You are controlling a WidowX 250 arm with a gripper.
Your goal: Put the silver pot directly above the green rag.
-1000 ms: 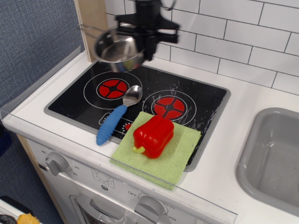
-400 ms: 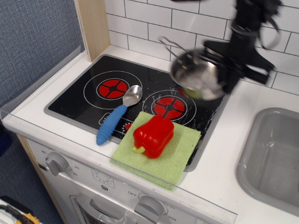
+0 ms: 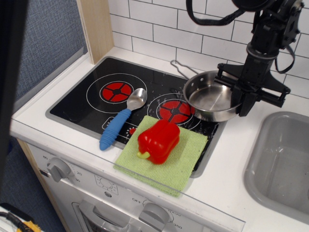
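Fingers [image 3: 240, 99] clamp silver pot [image 3: 212, 101] — beyond green rag [image 3: 186, 157].

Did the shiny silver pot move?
Yes. The shiny silver pot went right, from above the left red burner to past the right red burner.

the gripper [image 3: 240, 99] clamps the right rim of the silver pot [image 3: 211, 102] over the right edge of the black cooktop [image 3: 87, 104], wire handle pointing far-left. nearer sits the green rag [image 3: 181, 162] carrying a red toy pepper [image 3: 158, 140]; a blue-handled spoon [image 3: 120, 120] lies to its left, a grey sink [image 3: 282, 164] at right.
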